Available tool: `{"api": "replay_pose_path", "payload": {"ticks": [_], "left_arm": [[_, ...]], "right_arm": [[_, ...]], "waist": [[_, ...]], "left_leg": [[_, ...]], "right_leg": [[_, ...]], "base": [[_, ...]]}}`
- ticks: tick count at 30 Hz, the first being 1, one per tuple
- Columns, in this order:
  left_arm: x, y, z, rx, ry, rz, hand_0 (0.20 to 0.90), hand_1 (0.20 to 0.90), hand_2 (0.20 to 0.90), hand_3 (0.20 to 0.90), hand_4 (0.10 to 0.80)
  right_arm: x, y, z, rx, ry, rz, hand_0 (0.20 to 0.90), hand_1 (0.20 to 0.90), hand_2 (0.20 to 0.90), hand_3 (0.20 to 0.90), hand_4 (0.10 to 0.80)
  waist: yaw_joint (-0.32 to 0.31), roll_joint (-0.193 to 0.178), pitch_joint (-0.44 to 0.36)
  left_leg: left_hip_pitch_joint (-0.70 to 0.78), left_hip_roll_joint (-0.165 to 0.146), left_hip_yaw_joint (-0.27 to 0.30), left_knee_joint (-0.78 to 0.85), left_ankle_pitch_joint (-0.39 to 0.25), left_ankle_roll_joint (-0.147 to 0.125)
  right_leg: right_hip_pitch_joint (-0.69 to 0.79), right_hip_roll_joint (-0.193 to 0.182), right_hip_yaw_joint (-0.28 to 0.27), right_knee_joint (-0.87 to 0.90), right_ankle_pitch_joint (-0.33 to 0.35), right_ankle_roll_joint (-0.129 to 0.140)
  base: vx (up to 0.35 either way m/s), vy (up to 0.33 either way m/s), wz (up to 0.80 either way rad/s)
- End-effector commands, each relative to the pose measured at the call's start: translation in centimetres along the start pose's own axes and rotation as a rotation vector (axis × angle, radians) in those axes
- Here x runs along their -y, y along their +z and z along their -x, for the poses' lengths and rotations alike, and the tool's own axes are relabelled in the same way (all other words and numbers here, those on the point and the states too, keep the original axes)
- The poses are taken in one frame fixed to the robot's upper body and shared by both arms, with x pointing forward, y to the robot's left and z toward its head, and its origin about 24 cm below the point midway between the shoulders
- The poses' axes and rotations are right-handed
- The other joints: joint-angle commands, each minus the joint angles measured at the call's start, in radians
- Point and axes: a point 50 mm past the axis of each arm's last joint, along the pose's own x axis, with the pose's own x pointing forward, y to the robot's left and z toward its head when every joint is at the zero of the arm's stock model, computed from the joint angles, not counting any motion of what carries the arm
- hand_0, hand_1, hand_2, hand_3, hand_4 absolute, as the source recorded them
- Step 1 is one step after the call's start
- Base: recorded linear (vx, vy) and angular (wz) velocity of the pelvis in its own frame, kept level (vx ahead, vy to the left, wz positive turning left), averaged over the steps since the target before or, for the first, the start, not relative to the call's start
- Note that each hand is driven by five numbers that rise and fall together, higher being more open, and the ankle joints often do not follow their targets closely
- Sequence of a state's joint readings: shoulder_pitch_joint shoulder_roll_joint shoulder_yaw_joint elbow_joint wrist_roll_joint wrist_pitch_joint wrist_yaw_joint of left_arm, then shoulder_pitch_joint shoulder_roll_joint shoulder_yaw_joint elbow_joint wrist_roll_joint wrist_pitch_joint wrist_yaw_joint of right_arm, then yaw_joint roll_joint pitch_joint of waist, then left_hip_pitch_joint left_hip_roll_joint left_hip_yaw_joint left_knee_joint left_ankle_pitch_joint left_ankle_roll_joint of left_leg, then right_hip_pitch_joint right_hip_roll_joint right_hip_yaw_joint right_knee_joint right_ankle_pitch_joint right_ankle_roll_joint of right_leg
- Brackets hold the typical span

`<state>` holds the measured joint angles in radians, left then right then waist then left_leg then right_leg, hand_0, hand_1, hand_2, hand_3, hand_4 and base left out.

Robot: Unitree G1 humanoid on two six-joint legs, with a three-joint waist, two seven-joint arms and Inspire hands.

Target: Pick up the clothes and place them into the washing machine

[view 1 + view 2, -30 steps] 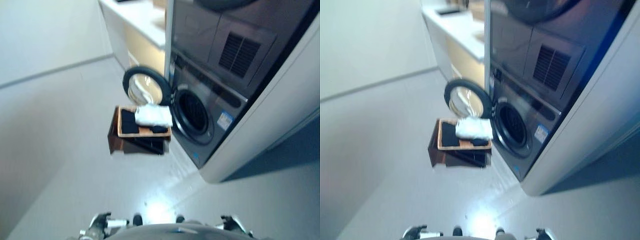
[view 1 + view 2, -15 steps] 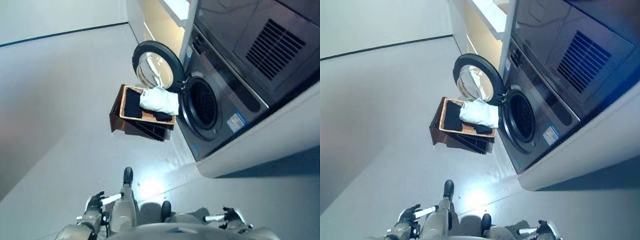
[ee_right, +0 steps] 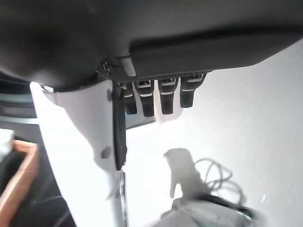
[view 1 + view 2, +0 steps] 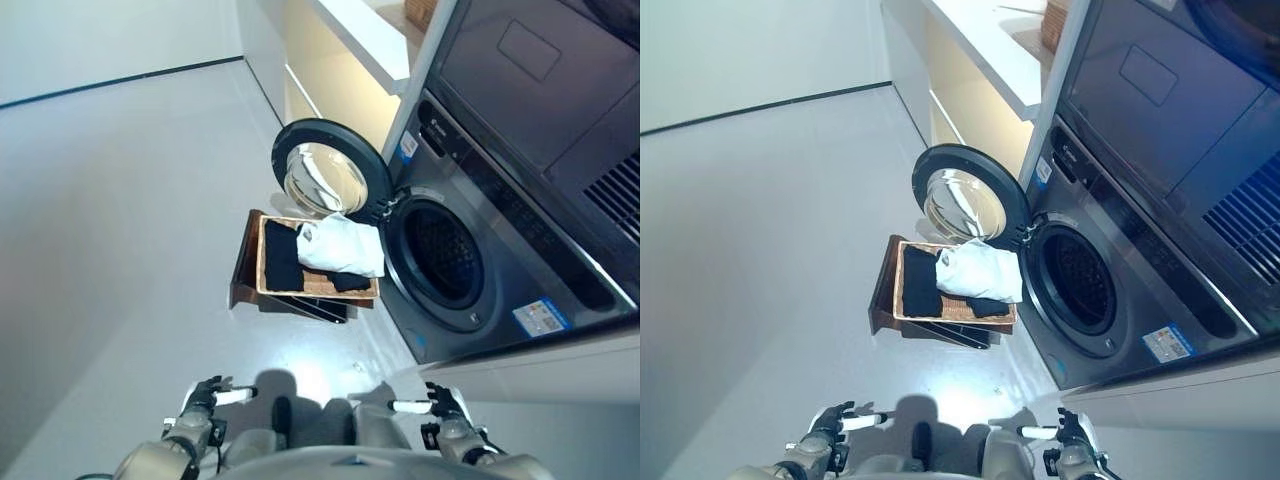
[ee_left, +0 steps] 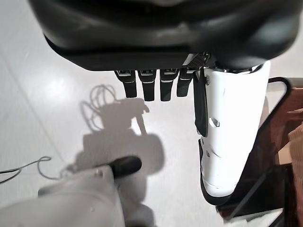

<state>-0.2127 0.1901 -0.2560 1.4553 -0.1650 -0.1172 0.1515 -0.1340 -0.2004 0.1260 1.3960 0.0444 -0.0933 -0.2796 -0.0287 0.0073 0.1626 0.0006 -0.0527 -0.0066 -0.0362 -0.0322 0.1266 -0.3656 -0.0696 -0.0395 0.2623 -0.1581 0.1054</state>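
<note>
Both eye views: clothes (image 4: 340,246) in basket (image 4: 270,292); left wrist view lacks them.

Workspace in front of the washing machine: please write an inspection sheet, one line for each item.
Surface: pale glossy floor, light reflection near the robot.
Job's things: white garment and dark clothes lie in the wicker basket, which rests on a dark brown stand beside the washing machine; its round door is open, and the drum looks dark.
Clutter: nothing seen.
Hands: left hand and right hand are low, open, holding nothing, far from the basket.
Cables: nothing seen apart from the robot's own.
Surroundings: white counter beyond the machine.
</note>
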Motion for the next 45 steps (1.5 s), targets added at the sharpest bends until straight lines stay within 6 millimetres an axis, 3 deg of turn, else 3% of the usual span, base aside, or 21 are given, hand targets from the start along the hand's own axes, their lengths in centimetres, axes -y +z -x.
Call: {"api": "replay_pose_path", "payload": {"ticks": [1,3,4,7,8,15,27,31,35,37,38,40,43,44,45], "left_arm": [[-1.0,-1.7,0.2,-0.038,0.019,-0.005,0.900,0.900,0.900,0.900,0.800],[-0.4,-2.6,0.4,-0.065,0.000,0.005,0.900,0.900,0.900,0.900,0.800],[0.3,-3.1,0.5,-0.081,-0.027,0.015,0.900,0.900,0.900,0.900,0.800],[0.4,-3.4,0.6,-0.092,-0.031,0.012,0.900,0.900,0.900,0.900,0.800],[1.0,-4.4,0.9,-0.119,-0.043,0.039,0.900,0.900,0.900,0.900,0.800],[1.5,-4.5,1.0,-0.111,-0.057,0.030,0.900,0.900,0.900,0.900,0.800],[1.7,-4.5,1.1,-0.103,-0.056,0.011,0.900,0.900,0.900,0.900,0.800],[1.2,-3.9,0.9,-0.088,-0.040,0.008,0.900,0.900,0.900,0.900,0.800],[0.6,-3.6,0.7,-0.083,-0.019,0.007,0.900,0.900,0.900,0.900,0.800],[0.6,-3.5,0.7,-0.078,-0.010,0.036,0.900,0.900,0.900,0.900,0.800],[0.8,-2.7,0.6,-0.051,-0.008,0.069,0.900,0.900,0.900,0.900,0.800],[1.2,-2.5,0.6,-0.046,-0.019,0.068,0.900,0.900,0.900,0.900,0.800],[1.7,-3.0,0.8,-0.065,-0.036,0.059,0.900,0.900,0.900,0.900,0.800],[1.7,-3.3,0.8,-0.074,-0.024,0.041,0.900,0.900,0.900,0.900,0.800],[1.6,-3.4,0.8,-0.076,-0.016,0.038,0.900,0.900,0.900,0.900,0.800]], "right_arm": [[1.1,-3.7,0.4,-0.132,-0.019,0.076,0.900,0.900,0.900,0.900,0.800],[1.6,-4.2,0.4,-0.147,-0.025,0.087,0.900,0.900,0.900,0.900,0.800],[1.8,-4.3,0.4,-0.145,-0.028,0.111,0.900,0.900,0.900,0.900,0.800],[2.0,-4.1,0.3,-0.137,-0.026,0.140,0.900,0.900,0.900,0.900,0.800],[2.4,-3.5,0.1,-0.110,-0.033,0.172,0.900,0.900,0.900,0.900,0.800],[2.9,0.3,-0.6,0.022,-0.053,0.166,0.900,0.900,0.900,0.900,0.800],[2.9,0.4,-0.6,0.025,-0.057,0.154,0.900,0.900,0.900,0.900,0.800],[2.9,1.4,-0.7,0.058,-0.059,0.170,0.900,0.900,0.900,0.900,0.800],[2.5,2.7,-0.8,0.123,-0.055,0.285,0.900,0.900,0.900,0.900,0.800],[2.7,3.8,-0.8,0.172,-0.066,0.326,0.900,0.900,0.900,0.900,0.800],[2.8,5.0,-0.8,0.219,-0.073,0.361,0.900,0.900,0.900,0.900,0.800],[3.0,5.1,-0.9,0.214,-0.079,0.377,0.900,0.900,0.900,0.900,0.800],[2.8,5.0,-0.9,0.204,-0.079,0.433,0.900,0.900,0.900,0.900,0.800],[2.7,5.9,-0.9,0.237,-0.096,0.471,0.900,0.900,0.900,0.900,0.800],[2.7,6.3,-0.8,0.261,-0.111,0.510,0.900,0.900,0.900,0.900,0.800]], "waist": [[-0.026,-0.052,0.042],[-0.028,-0.064,0.043],[-0.028,-0.077,0.035],[-0.033,-0.077,0.025],[-0.026,-0.072,-0.006],[-0.024,-0.049,-0.043],[-0.023,-0.010,-0.045],[-0.024,-0.001,-0.031],[-0.034,-0.005,-0.029],[-0.029,-0.025,-0.011],[0.001,-0.050,0.036],[0.006,-0.059,0.040],[0.024,-0.053,0.034],[0.046,-0.035,0.036],[0.055,-0.020,0.034]], "left_leg": [[-0.073,-0.035,0.002,0.150,-0.058,-0.091],[-0.068,-0.048,0.009,0.218,-0.105,-0.089],[-0.057,-0.052,0.008,0.260,-0.139,-0.089],[-0.047,-0.045,0.002,0.252,-0.142,-0.095],[-0.011,-0.034,0.004,0.204,-0.132,-0.106],[0.017,-0.010,-0.002,0.105,-0.098,-0.115],[0.045,-0.023,0.000,0.043,-0.093,-0.103],[0.046,0.003,0.017,0.045,-0.091,-0.110],[0.049,0.043,0.017,0.103,-0.089,-0.145],[-0.049,0.048,0.020,0.318,-0.018,-0.172],[-0.173,-0.010,-0.047,0.529,0.022,-0.174],[-0.220,-0.031,-0.058,0.518,0.010,-0.163],[-0.244,-0.026,-0.066,0.371,-0.016,-0.144],[-0.263,0.012,-0.092,0.204,0.085,-0.161],[-0.267,0.042,-0.109,0.127,0.125,-0.164]], "right_leg": [[0.087,-0.061,0.037,-0.230,0.283,-0.001],[0.088,-0.078,0.005,-0.208,0.294,0.010],[0.115,-0.074,0.002,-0.190,0.293,-0.004],[0.130,-0.061,0.017,-0.189,0.293,-0.011],[0.168,-0.063,-0.029,-0.222,0.301,-0.005],[0.189,-0.045,-0.018,-0.241,0.281,-0.008],[0.170,-0.056,0.002,-0.243,0.289,0.005],[0.131,-0.033,-0.012,-0.159,0.239,-0.006],[0.151,-0.002,-0.023,-0.131,0.172,-0.040],[0.189,0.006,-0.024,-0.139,0.164,-0.068],[0.209,0.002,-0.022,-0.138,0.165,-0.090],[0.211,-0.006,-0.018,-0.143,0.165,-0.089],[0.237,0.003,-0.002,-0.159,0.151,-0.076],[0.256,0.031,0.007,-0.154,0.134,-0.071],[0.257,0.049,0.015,-0.139,0.115,-0.071]], "base": [[0.310,-0.086,0.26],[0.284,-0.127,0.32],[0.225,-0.139,0.46],[0.171,-0.127,0.54],[0.199,-0.113,0.12],[0.090,-0.079,-0.04],[0.037,0.008,-0.07],[0.026,-0.070,-0.16],[0.115,-0.192,-0.09],[0.062,-0.261,0.08],[-0.031,-0.207,0.16],[0.037,-0.105,0.24],[0.189,-0.006,-0.24],[0.204,0.062,-0.27],[0.285,0.099,-0.24]]}}
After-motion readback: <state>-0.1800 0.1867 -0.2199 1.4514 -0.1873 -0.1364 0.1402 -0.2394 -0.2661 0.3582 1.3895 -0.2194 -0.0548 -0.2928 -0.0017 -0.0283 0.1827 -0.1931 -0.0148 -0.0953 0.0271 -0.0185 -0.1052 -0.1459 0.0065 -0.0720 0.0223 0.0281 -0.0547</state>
